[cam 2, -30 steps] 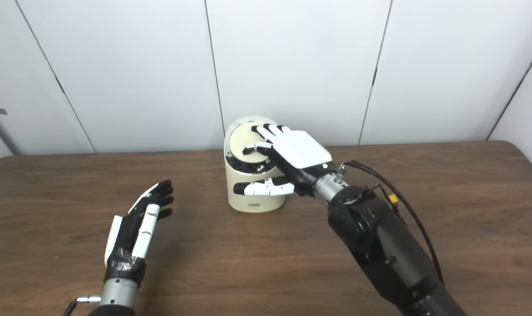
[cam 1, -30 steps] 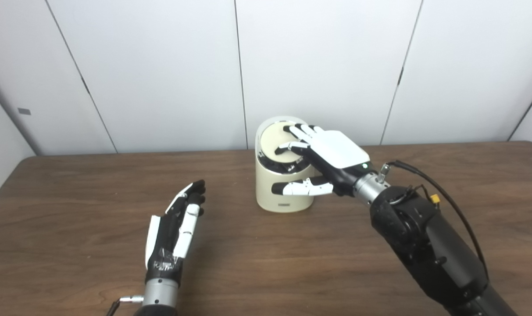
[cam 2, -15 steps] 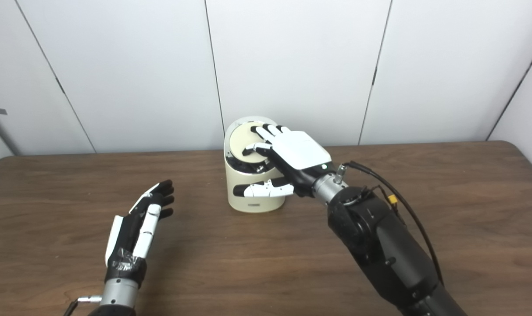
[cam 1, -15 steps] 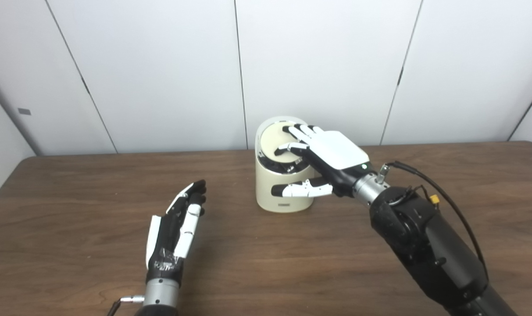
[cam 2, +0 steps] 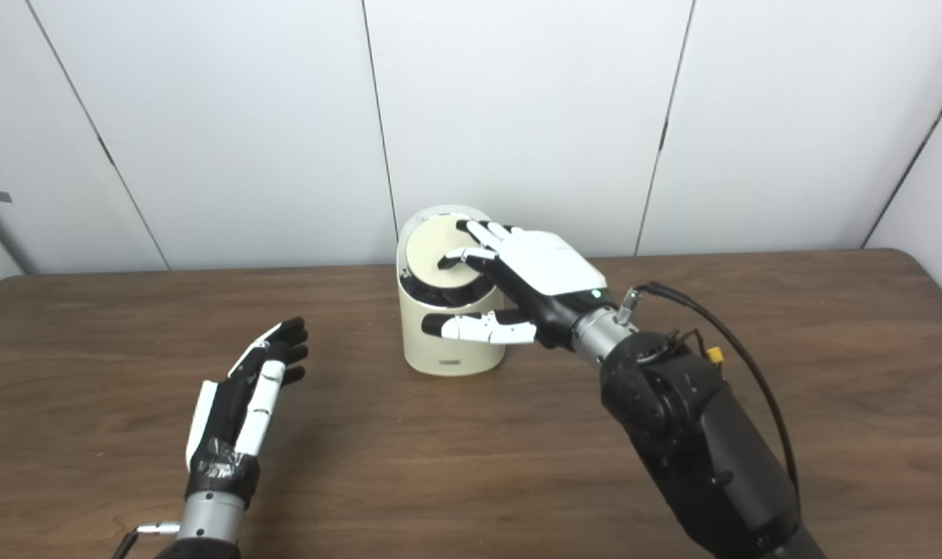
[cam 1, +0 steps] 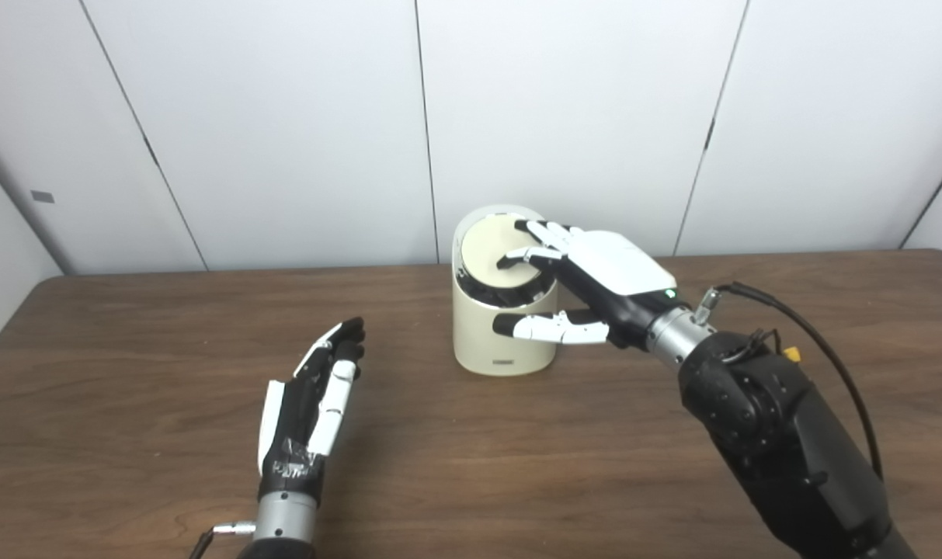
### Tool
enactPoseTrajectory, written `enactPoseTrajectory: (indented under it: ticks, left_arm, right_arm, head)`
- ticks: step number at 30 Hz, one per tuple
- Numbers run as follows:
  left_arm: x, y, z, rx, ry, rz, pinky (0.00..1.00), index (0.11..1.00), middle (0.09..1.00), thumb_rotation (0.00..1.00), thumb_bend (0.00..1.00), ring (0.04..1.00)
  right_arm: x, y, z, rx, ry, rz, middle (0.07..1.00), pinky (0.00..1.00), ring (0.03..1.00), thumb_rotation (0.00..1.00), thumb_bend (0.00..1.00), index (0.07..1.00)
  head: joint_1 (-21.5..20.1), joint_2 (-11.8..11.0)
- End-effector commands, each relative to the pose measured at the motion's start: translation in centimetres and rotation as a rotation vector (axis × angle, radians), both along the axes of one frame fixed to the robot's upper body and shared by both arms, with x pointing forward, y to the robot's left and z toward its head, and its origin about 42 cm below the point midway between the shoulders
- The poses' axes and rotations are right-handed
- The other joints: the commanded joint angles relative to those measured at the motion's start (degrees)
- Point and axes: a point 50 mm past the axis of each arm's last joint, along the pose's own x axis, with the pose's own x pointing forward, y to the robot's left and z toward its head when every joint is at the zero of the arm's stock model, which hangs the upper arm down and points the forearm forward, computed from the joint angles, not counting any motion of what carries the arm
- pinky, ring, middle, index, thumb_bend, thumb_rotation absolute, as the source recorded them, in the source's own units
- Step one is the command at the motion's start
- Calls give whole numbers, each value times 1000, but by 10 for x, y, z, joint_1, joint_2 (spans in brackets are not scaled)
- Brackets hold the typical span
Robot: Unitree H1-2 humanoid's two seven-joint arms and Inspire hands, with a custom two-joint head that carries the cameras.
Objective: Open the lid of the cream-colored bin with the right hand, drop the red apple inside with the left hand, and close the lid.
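Left eye view: your right hand [cam 1: 595, 272] slid rightward, fingers spread, tips on the lid [cam 1: 500, 252]; lid looks shut. Left hand [cam 1: 311, 404] open, empty. No apple visible.

Dark brown wood-grain surface [cam 1: 471, 435] with rounded far corners, filling the lower half of both views, white panelled wall [cam 1: 564, 116] behind it split by thin dark vertical seams, small grey rectangular plate [cam 1: 43, 197] on the far-left panel
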Motion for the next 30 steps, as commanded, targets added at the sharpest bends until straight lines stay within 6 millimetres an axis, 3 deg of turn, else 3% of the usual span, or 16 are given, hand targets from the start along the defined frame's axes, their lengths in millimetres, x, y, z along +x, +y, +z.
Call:
enactPoseTrajectory:
  ticks: [1, 6, 12, 16, 21, 25, 30]
  left_arm:
    - [6, -2, 18, 3, -84, 0, 821, 858, 855, 842, 510, 850]
    - [6, -2, 19, -5, -86, -1, 814, 859, 857, 832, 495, 848]
    - [6, 0, 18, -12, -87, 2, 807, 861, 859, 837, 488, 847]
    - [5, 4, 19, -24, -92, 10, 809, 859, 861, 851, 488, 849]
    - [-2, 12, 15, -50, -87, 21, 808, 864, 867, 852, 530, 845]
    - [-11, 20, 6, -80, -95, 15, 809, 870, 871, 840, 533, 853]
    - [-27, 31, -7, -116, -74, 27, 859, 883, 893, 886, 494, 879]
  right_arm:
    - [-3, 1, 31, 37, -98, 5, 997, 1000, 1000, 1000, 545, 824]
    - [-7, -8, 36, 64, -105, -6, 988, 1000, 1000, 1000, 546, 830]
    - [-11, -18, 24, 128, -75, -47, 970, 951, 1000, 1000, 550, 837]
    - [-16, -33, 6, 267, 4, -72, 970, 889, 1000, 967, 512, 878]
    - [-22, -51, -16, 395, 105, -141, 962, 884, 971, 999, 522, 933]
    - [-28, -71, -48, 560, 184, -191, 962, 886, 944, 1000, 525, 941]
    - [-37, -80, -79, 799, 244, -218, 962, 847, 927, 1000, 560, 955]
  head:
    - [-1, 0]
    - [0, -1]
    - [3, -1]
    - [4, 0]
    - [10, 2]
    - [11, 3]
    - [11, 4]
